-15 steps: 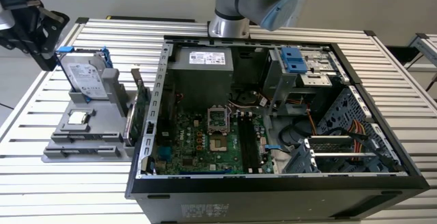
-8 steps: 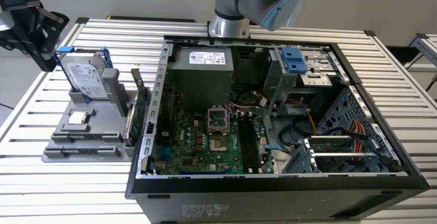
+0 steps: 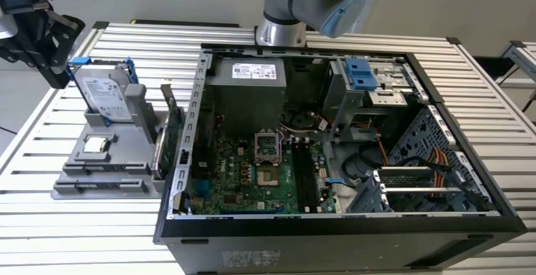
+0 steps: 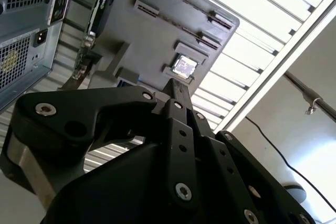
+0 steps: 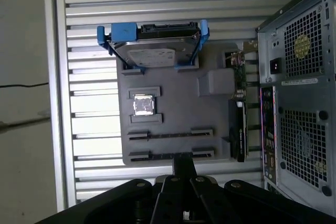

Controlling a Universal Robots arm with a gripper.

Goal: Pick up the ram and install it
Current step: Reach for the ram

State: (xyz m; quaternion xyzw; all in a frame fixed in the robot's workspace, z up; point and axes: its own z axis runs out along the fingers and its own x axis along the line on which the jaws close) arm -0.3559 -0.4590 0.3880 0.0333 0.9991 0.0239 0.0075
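My black gripper [image 3: 57, 74] hangs shut at the exterior view's far left, above the table beside the hard drive [image 3: 105, 96]. In both wrist views its fingers [image 5: 184, 163] [image 4: 177, 90] meet with nothing between them, and they hover over the grey parts holder [image 5: 173, 114]. Two long narrow slots [image 5: 170, 135] at the holder's near end each hold a thin ram stick on edge. The dark memory slots [image 3: 305, 177] lie on the green motherboard [image 3: 251, 174] inside the open computer case [image 3: 335, 225].
The holder [image 3: 84, 181] also carries a square silver processor chip [image 5: 143, 104] and an upright expansion card [image 3: 170, 140] next to the case wall. The robot's base [image 3: 285, 30] stands behind the case. The slatted metal table [image 3: 84, 237] ends close behind the gripper.
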